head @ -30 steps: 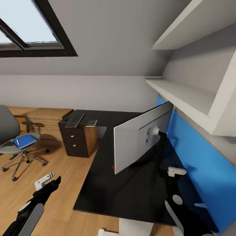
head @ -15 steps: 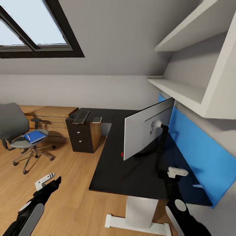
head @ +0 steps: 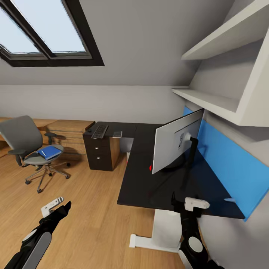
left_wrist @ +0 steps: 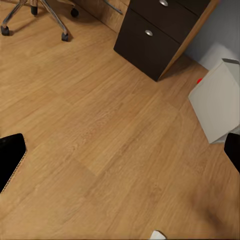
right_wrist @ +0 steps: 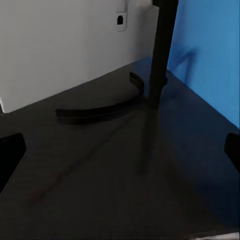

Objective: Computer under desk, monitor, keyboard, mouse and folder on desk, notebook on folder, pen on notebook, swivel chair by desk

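Observation:
The monitor (head: pixel 175 144) stands on the black desk (head: pixel 149 183), its grey-white back toward me. Its curved stand (right_wrist: pixel 102 107) lies ahead of my open right gripper (right_wrist: pixel 120 150), which hovers over the desk's near end (head: pixel 185 203). The keyboard (head: pixel 99 131) lies on the desk's far wing, with a small dark mouse (head: pixel 89 130) on one side and a thin grey notebook (head: pixel 117 133) on the other. The swivel chair (head: pixel 28 144) stands at far left with the blue folder (head: pixel 49 152) on its seat. The grey computer (left_wrist: pixel 217 100) sits on the floor. My left gripper (head: pixel 56 207) hangs open above the floor.
A dark drawer cabinet (head: pixel 101 153) with wooden sides stands under the far wing. A low wooden unit (head: pixel 71 130) runs along the back wall. A blue wall panel (head: pixel 224 164) and white shelves (head: pixel 213 101) flank the desk on the right. A white desk foot (head: pixel 153 243) is near me.
The whole view has shifted: the camera has backed away from the desk and turned, so desk, monitor and chair look farther off. My right gripper now sits near the desk's near edge.

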Controlling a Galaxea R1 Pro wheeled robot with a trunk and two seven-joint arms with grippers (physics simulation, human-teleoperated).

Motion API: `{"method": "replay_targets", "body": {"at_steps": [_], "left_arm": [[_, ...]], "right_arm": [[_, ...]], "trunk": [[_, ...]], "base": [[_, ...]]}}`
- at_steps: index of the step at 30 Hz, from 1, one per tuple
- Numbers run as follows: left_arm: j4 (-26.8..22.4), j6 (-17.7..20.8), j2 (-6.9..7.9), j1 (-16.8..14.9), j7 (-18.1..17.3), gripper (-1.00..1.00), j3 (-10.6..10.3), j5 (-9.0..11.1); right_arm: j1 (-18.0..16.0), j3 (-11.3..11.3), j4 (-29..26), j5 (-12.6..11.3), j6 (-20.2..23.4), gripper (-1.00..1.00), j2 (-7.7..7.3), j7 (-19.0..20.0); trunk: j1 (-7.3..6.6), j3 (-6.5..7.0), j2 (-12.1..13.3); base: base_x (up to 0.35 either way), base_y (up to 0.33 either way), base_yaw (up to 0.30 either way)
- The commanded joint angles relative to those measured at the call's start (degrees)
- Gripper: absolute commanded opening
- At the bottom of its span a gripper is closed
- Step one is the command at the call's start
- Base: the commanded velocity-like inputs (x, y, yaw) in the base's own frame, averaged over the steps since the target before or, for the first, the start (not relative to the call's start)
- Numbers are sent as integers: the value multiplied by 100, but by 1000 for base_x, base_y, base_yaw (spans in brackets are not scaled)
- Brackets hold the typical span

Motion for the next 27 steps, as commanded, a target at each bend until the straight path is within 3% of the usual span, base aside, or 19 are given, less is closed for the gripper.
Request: {"method": "replay_targets", "body": {"at_steps": [1,4,5,6,14,22,24,25,27], "left_arm": [[-8,21,3,-3,29,100,-18,44],[-8,22,3,-3,29,100,-74,44],[-8,23,3,-3,29,100,-113,44],[-8,23,3,-3,29,100,-122,44],[-8,23,3,-3,29,100,-170,44],[-8,29,20,-3,29,100,-211,30],[-8,27,23,-3,29,100,-209,29],[-8,25,23,-3,29,100,-212,22],[-8,24,20,-3,29,100,-214,20]], "right_arm": [[-6,108,-10,4,14,100,-8,-149],[-4,471,-13,186,1,100,-11,-476],[-3,739,-14,394,-26,100,-13,-710],[-3,787,-11,440,-32,100,-13,-763],[-3,862,-6,525,-59,100,-17,-850],[-10,872,-101,537,-172,100,0,-853],[-19,870,-212,536,-50,100,13,-854],[-62,865,-462,533,539,100,144,-842],[-129,858,-538,536,878,100,266,-832]], "trunk": [[0,-7,-5],[0,-7,-5],[0,-7,-5],[0,-7,-5],[0,-7,-5],[0,-7,-5],[0,-7,-5],[0,-7,-5],[0,-7,-5]], "base": [[-2,323,0],[60,323,0],[174,299,0],[203,281,0],[262,214,0],[130,48,0],[15,5,0],[6,2,0],[4,1,0]]}}
